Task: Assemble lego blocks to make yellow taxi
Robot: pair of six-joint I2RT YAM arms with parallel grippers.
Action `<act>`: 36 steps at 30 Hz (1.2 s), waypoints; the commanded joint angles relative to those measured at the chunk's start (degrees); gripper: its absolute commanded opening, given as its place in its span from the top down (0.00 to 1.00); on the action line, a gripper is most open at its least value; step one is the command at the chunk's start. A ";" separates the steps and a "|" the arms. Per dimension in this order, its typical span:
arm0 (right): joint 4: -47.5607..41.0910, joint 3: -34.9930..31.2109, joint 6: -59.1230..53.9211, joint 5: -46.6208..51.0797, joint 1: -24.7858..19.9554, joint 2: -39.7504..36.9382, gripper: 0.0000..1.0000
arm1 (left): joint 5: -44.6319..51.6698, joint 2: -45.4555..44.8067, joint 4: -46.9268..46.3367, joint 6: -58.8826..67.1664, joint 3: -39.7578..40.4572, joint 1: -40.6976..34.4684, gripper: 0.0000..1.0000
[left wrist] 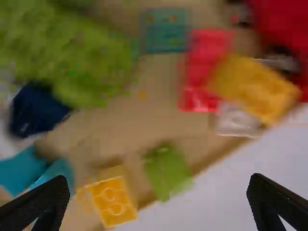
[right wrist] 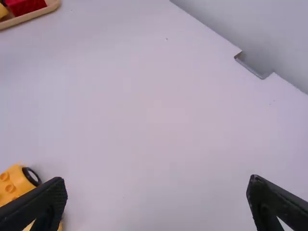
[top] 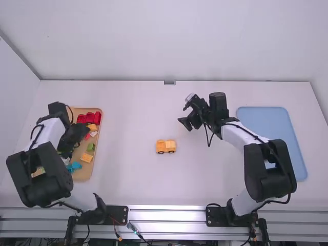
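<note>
Tan tray [top: 82, 176] holds red, yellow, green and blue blocks [left wrist: 114, 201].

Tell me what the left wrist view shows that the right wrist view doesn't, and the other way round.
Left wrist view: green pieces, teal pieces, a dark blue piece and the left hand, open.

Right wrist view: part of a yellow toy car, a metal bracket at the table's edge and the right hand, open.

Both: something red, something yellow, part of the tan tray and the white table.
</note>
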 commanded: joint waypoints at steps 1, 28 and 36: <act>0.76 -0.37 0.44 0.11 0.04 -0.28 0.01 | 3.41 0.11 0.79 -8.72 -3.17 2.86 0.01; 0.92 1.51 1.73 -0.31 0.07 -0.28 0.01 | 6.71 0.11 8.26 -2.19 -12.66 2.23 0.37; 0.98 1.51 1.77 -0.33 0.07 -0.28 0.01 | 6.75 0.11 11.28 -2.21 -15.37 2.12 0.41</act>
